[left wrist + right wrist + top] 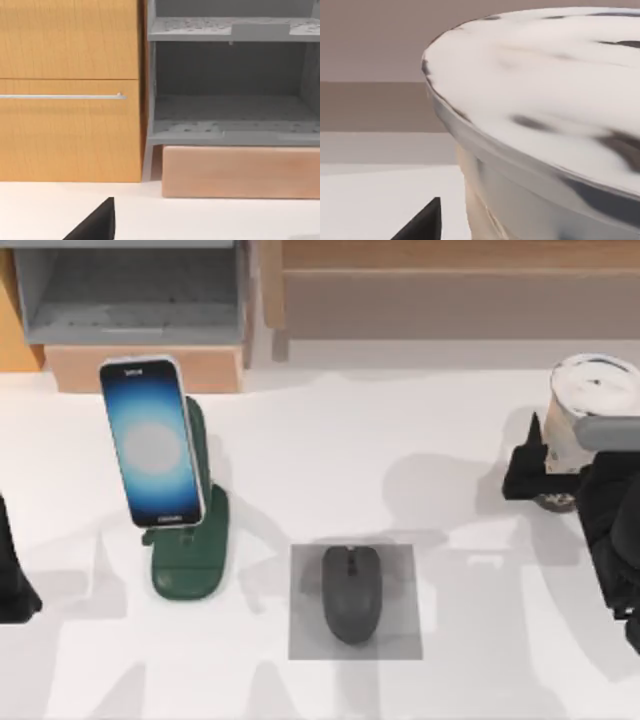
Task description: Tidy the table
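- Counter (pixel 330 440): a broad white surface spanning the top view and carrying all the objects listed below.
- Right hand (pixel 548 472): placed at the counter's right edge, directly against a white container (pixel 595 390). Whether the hand is closed on the container cannot be told. In the right wrist view the container (pixel 545 100) is seen very close, with a pale top marked by dark streaks above a silvery rim.
- Left hand (pixel 12 575): parked at the counter's left edge, well apart from every object; whether it is apart or together cannot be told.
- Mouse (pixel 351 592): dark grey, resting on a small grey square mat (pixel 400 635) near the counter's front centre, between the two hands.
- Phone (pixel 152 445): screen lit, propped at a tilt on a dark green stand (pixel 195 550), to the left of the mat.
- Shelf unit (pixel 130 300): grey compartments set on a wooden base at the back left of the counter. In the left wrist view the shelf unit (pixel 230 100) is shown beside a wooden cabinet front (pixel 70 135) that bears a thin metal handle (pixel 62 96).
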Motion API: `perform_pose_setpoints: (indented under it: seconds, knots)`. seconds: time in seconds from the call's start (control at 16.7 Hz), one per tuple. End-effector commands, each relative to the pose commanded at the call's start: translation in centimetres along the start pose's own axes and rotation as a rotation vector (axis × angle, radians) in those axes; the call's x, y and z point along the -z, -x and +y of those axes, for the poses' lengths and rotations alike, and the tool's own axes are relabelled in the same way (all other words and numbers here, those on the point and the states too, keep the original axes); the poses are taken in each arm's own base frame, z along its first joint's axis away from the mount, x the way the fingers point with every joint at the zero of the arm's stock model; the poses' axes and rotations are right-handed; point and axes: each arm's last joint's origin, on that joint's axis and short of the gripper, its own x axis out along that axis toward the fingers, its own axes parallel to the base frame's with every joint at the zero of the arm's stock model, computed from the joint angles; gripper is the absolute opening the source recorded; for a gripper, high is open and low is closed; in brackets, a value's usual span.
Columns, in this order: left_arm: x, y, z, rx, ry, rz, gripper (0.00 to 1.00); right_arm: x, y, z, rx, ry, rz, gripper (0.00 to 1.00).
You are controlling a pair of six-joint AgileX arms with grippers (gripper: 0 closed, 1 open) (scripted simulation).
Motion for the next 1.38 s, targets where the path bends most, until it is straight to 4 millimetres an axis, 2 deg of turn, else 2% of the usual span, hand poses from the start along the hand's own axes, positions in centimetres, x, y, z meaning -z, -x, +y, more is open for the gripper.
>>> perform_pose_setpoints:
  seconds: [0.66,1.2,1.38]
  knots:
    - [0.00,0.00,0.00,0.000,0.000,0.000,1.00,0.00,0.00,0.00,0.000,0.000,0.000,0.02]
    - [0.00,0.00,0.00,0.000,0.000,0.000,1.00,-0.03,0.03,0.01,-0.001,-0.002,-0.001,0.00]
    - [0.00,0.00,0.00,0.000,0.000,0.000,1.00,-0.63,0.09,0.00,-0.001,-0.002,-0.001,0.00]
